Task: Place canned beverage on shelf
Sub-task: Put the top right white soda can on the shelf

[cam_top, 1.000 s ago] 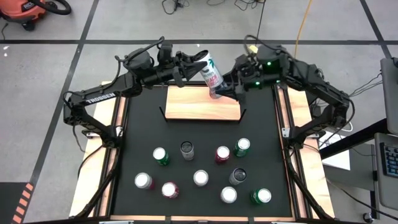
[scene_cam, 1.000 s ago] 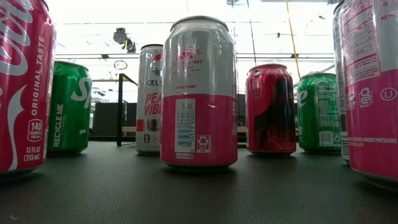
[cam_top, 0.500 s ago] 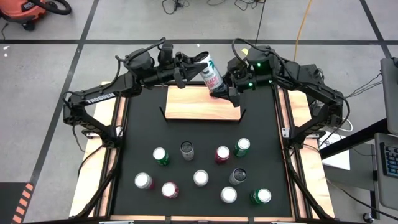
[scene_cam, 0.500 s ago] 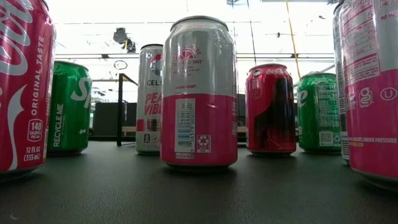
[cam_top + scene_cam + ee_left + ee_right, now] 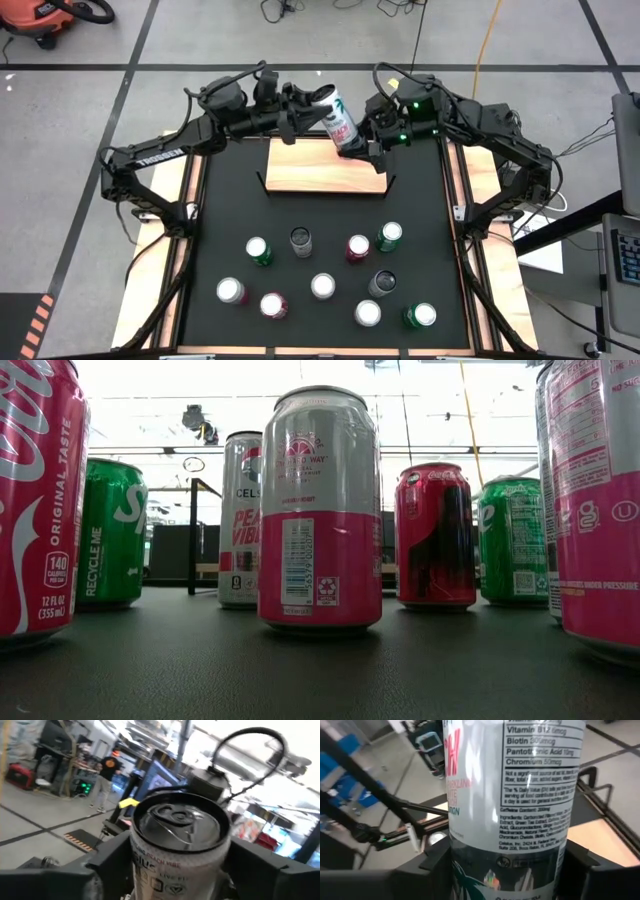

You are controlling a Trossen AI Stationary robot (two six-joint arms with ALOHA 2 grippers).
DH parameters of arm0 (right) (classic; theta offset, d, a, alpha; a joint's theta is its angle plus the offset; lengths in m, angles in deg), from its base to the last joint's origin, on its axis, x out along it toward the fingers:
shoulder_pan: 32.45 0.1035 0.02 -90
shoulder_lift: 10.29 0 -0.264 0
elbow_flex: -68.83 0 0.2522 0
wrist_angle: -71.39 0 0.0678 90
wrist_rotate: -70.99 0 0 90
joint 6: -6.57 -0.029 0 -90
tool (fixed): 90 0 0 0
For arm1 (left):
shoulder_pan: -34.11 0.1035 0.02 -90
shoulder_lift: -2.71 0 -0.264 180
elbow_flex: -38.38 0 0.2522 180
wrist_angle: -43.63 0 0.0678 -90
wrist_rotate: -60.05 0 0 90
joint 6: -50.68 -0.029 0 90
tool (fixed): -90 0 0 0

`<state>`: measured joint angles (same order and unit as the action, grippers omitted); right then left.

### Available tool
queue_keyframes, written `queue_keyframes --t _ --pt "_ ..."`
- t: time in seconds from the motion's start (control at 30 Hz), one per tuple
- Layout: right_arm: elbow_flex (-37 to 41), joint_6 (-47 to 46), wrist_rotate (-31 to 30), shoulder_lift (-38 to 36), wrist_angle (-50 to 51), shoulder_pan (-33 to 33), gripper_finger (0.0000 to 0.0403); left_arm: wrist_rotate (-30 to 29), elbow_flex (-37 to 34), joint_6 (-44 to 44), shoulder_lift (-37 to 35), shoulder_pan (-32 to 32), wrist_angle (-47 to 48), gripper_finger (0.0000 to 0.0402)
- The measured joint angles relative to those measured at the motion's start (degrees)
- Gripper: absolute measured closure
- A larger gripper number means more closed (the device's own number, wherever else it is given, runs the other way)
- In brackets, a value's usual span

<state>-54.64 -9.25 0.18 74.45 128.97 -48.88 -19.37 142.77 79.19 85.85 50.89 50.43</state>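
- Can [image 5: 338,118]: white, with pink lettering, a green palm mark low on its side and a silver pull-tab top; the right wrist view showed a printed ingredients panel [image 5: 540,785].
- It was in the air over the far edge of the shelf [image 5: 322,168], a flat light-brown board with small black brackets at its ends.
- Its long axis was tilted, top toward the left arm and away from the table's near side, base down toward the right arm and the board.
- Left gripper [image 5: 303,108] was at the can's top end, a dark finger [image 5: 112,857] on either side of the rim; whether they pressed it or stood just clear I could not tell.
- Right gripper [image 5: 362,143] was at the can's lower end, its fingers [image 5: 435,862] flanking the body close on both sides; grip uncertain too.
- Ten other cans [image 5: 322,286] stood upright on the black mat [image 5: 225,215] nearer the front, well apart from the board.
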Motion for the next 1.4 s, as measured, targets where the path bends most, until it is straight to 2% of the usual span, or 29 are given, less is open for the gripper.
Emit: queue_keyframes --t 0.13,0.67,1.03,1.2,1.4 --pt "0.0 -1.2 3.7 -0.1 -0.7 -0.3 0.0182 3.3 0.0 -2.2 -0.7 0.2 0.2 0.007" --pt "0.0 -3.0 11.2 -0.1 -2.4 -0.3 0.0177 18.4 0.0 1.1 -2.2 4.5 -0.3 0.0066" --pt "0.0 -3.1 12.6 -0.1 -2.3 -0.3 0.0177 19.4 0.0 -3.2 -2.3 4.9 0.2 0.0066" --pt "0.0 -3.0 12.4 -0.1 -1.4 -0.3 0.0177 19.3 0.0 -2.0 -2.3 5.9 0.9 0.0066" --pt "0.0 -2.8 12.1 0.5 -0.9 -0.4 0.0176 20.2 0.0 -3.4 -1.9 6.9 6.0 0.0066"
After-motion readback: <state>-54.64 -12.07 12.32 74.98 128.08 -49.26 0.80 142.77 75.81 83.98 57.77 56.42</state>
